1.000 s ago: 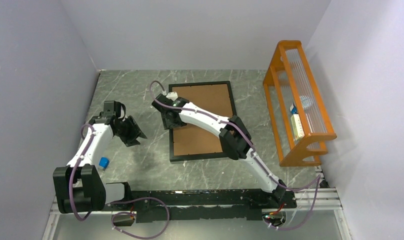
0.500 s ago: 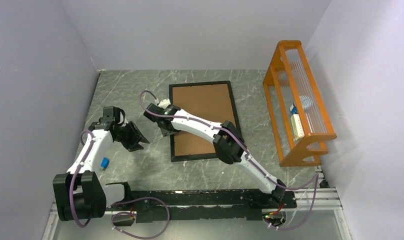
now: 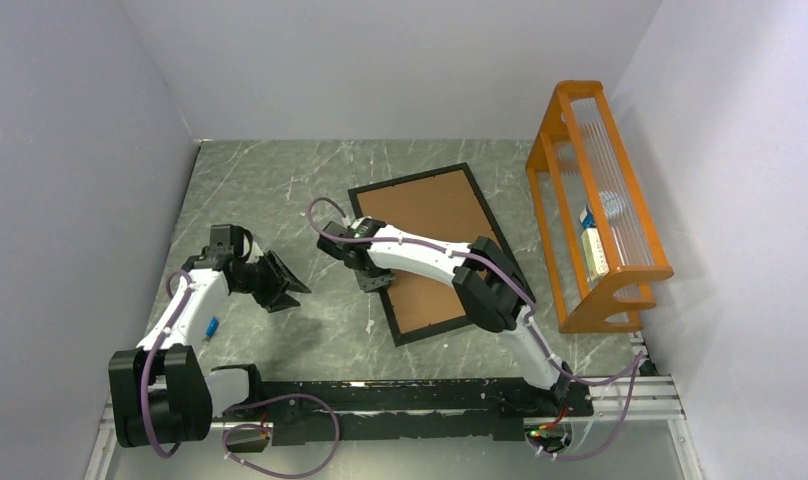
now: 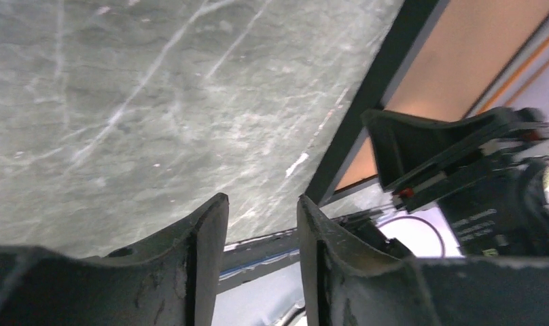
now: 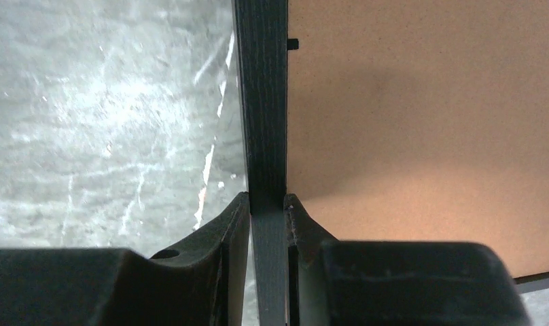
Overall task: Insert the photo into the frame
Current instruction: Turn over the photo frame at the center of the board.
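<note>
Bench scene with the frame (image 3: 408,177) lying back upward, right of the bench's (image 3: 270,190) centre and askew to its edges, one long side turned toward the orange rack (image 3: 600,200) at the right edge. The brown backing board (image 3: 430,215) was seen seated inside the frame. The photo was not visible in any view, so its place could not be told.

The right hand (image 5: 267,204) was closed on the frame's long black rail, the one facing the bench's left edge, with one finger on the outer side and one on the board side. The left hand (image 4: 261,210) was held above bare bench near the left edge, its fingers parted and nothing between them.

The step in hand was judged to be positioning the frame by its rail. A thin rail is best pinched squarely and moved low and slowly, so that it is not twisted out of the fingers. The inner finger should be kept off the board and clear of the small black tab (image 5: 292,44), which would probably have to be released before the board could be lifted.
</note>
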You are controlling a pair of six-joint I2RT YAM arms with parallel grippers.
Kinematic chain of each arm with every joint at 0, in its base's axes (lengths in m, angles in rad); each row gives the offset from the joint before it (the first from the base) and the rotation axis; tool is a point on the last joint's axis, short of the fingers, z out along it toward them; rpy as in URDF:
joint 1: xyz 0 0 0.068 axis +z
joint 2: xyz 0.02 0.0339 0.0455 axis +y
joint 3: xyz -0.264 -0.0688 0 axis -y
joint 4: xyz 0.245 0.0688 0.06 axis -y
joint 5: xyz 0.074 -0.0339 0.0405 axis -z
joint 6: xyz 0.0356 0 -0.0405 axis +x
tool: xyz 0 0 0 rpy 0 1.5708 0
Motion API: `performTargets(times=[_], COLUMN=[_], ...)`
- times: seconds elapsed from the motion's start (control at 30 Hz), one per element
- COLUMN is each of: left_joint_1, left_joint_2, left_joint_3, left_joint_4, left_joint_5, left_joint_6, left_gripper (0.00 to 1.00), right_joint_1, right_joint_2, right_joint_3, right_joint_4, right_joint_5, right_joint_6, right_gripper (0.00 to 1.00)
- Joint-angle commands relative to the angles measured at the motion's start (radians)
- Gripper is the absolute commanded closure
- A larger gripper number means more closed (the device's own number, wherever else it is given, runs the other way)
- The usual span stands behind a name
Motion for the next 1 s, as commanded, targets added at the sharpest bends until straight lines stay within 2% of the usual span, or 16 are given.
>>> performTargets(times=[0.0,0.23,0.33,0.63,0.83,0.97], left_joint_1=[0.007,0.001,-0.028,-0.205,-0.264,-0.304], left_joint_2=[-0.017,0.064,0.168,0.424,0.564,0.681], left_joint_3=[-0.025,-0.117,-0.124,-0.047,-0.063,-0.083], left_joint_4=[0.123,0.452,0.612,0.903,1.233,1.482], left_joint_5=[0.118,0.275,0.326,0.290,0.299,0.285], left_joint_6=[-0.063,-0.178,-0.202,-0.274,-0.430,-0.563], left_gripper=[0.50,0.22,0.16,0.12,0.10,0.14], right_joint_1=[0.001,-0.001,-0.005,-0.029,-0.042,-0.043], right_joint_2=[-0.062,-0.144,-0.196,-0.295,-0.319,-0.319], right_joint_3=[-0.033,-0.025,-0.054,-0.155,-0.193,-0.188], right_joint_4=[-0.036,-0.005,0.021,0.110,0.150,0.157], right_joint_5=[-0.117,-0.189,-0.217,-0.286,-0.323,-0.330], right_joint_6=[-0.028,-0.071,-0.084,-0.112,-0.122,-0.131], right_gripper=[0.84,0.88,0.89,0.89,0.90,0.90])
